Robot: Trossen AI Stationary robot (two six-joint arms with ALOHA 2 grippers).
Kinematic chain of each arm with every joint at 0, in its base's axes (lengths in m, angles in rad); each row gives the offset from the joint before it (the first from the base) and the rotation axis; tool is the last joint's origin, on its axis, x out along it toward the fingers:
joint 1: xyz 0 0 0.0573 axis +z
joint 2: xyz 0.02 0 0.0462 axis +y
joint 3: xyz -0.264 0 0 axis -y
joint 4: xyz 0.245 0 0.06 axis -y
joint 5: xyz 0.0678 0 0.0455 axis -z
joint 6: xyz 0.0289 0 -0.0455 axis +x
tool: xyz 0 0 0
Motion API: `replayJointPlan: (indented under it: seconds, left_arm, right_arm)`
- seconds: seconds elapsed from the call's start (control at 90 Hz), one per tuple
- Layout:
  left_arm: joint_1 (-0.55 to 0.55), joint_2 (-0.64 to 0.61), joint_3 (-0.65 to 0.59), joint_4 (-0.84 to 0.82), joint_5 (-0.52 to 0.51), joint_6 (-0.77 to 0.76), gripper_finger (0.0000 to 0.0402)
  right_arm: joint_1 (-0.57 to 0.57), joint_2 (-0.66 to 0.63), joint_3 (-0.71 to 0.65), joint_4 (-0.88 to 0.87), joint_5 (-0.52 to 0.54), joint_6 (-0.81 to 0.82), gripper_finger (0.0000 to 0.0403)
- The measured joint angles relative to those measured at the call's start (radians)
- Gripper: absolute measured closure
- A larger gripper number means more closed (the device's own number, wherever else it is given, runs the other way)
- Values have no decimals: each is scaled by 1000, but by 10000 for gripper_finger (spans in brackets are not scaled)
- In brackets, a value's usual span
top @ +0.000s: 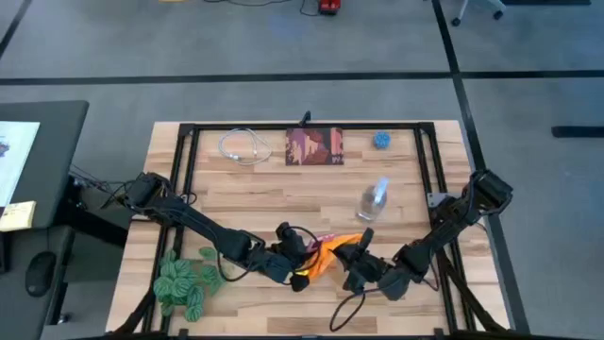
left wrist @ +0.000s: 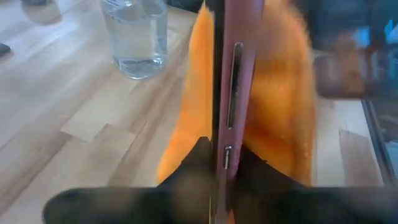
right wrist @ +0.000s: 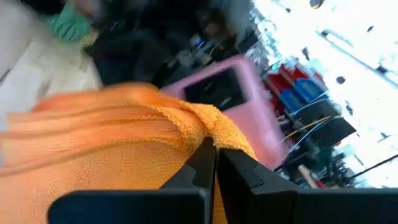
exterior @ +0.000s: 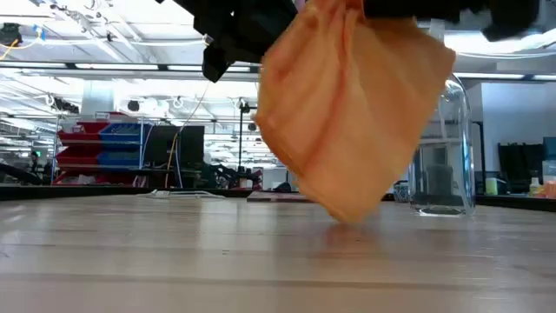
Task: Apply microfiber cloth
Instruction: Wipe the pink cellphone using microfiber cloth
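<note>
The bright orange microfiber cloth (top: 332,252) hangs above the table's near middle between my two grippers; in the low view the cloth (exterior: 347,113) droops with its lowest corner (exterior: 349,217) close above the wood. A smartphone in a pink case (right wrist: 231,90) stands on edge against the cloth, and the left wrist view shows that phone (left wrist: 231,93) edge-on. My left gripper (top: 300,270) is shut on the phone. My right gripper (top: 356,262) is shut on the cloth. My left gripper pinches the phone between its two fingers, one on each broad face, at the end nearest the wrist (left wrist: 225,163). The fingers lie along the phone. The phone is lifted clear and stands on its thin edge, with orange cloth on both sides of it. My right gripper pinches the cloth's hemmed edge (right wrist: 208,138) between its two fingers (right wrist: 199,163), where the cloth bunches into folds. The cloth hangs slack below the hold, lifted off the table, and drapes against the phone.
A clear bottle of water (top: 373,200) stands just beyond the grippers. At the far side lie a dark red-brown printed square (top: 315,146), a coiled white cable (top: 243,146) and a small blue ball (top: 381,141). A green leafy plant (top: 184,281) lies at the near left.
</note>
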Motion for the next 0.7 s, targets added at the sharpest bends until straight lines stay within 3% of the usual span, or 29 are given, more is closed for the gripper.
replayJointPlan:
  seconds: [0.111, 0.222, 0.4, 0.544, 0.7]
  left_arm:
    - [0, 0, 0, -1, 3, -1, 399]
    - [0, 0, 0, -7, -1, -4, 398]
    - [-3, 0, -2, -14, 8, 1, 397]
    - [-5, 0, -2, -30, -8, 24, 395]
    - [-10, -1, 0, -59, 1, 51, 395]
  right_arm:
    - [-6, -1, 0, 73, -1, -78, 403]
    - [-20, -2, 0, 38, -18, -24, 403]
    - [-33, -3, 0, -126, -199, 156, 403]
    - [-33, -32, -1, -107, -108, 142, 403]
    - [-31, -113, -1, -86, -93, 166, 403]
